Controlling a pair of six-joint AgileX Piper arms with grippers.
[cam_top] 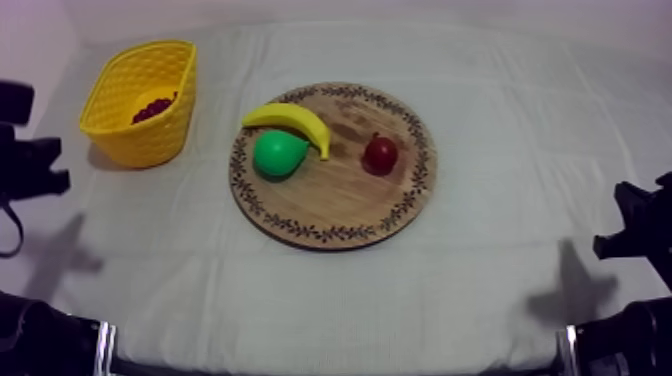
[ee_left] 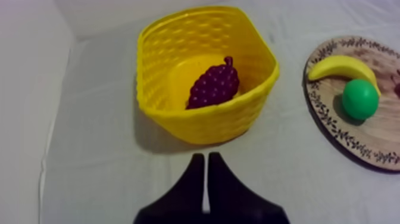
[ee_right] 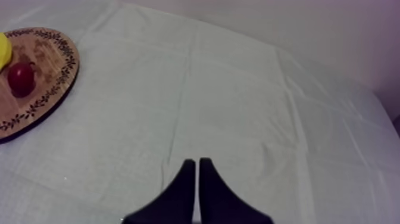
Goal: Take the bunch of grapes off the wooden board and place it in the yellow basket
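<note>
Grapes: we see the grapes [ee_left: 214, 84] lying on the floor of the basket [ee_left: 208, 122], stem end pointing away from our left gripper [ee_left: 206, 158].
Basket: upright on the cloth [cam_top: 480, 270] at our left side of the table, well apart from the board [cam_top: 340, 195].
Board: near the middle of the table, carrying three fruits.
Banana: the banana [cam_top: 290, 120] lies on the board's far left part, right against the pear [cam_top: 278, 154] (whether they touch, we cannot tell).
Small red fruit: the small red fruit [cam_top: 380, 155] stands apart from those two, toward our right.
Left gripper: jaws pressed together into a narrow wedge, gripping nothing, over the cloth near the basket's near wall.
Right gripper: our right gripper [ee_right: 196, 162] has its jaws pressed together too, gripping nothing, over bare cloth, well apart from the board's rim.
</note>
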